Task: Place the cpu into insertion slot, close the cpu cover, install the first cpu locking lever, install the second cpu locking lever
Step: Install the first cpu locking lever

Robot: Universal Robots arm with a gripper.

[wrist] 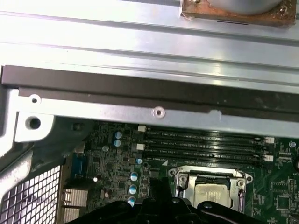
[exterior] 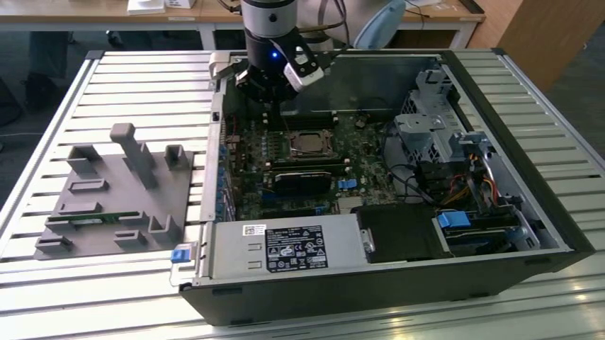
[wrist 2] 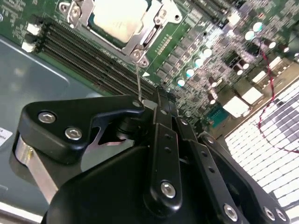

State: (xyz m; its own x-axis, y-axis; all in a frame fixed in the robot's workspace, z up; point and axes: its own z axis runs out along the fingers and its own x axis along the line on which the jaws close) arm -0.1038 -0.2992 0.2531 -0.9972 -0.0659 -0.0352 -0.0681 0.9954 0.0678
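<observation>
Second wrist view: gripper (wrist 2: 147, 103) apparently clenched on locking lever (wrist 2: 138, 80) rising from cpu cover (wrist 2: 156, 21) corner.

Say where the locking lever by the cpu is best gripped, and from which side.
Grip the lever at its free end, far from its hinge at a corner of the cover. It is a thin wire standing off the board toward the gripper, so that end is clear of other parts. Probably come from above, closing across the wire.
</observation>
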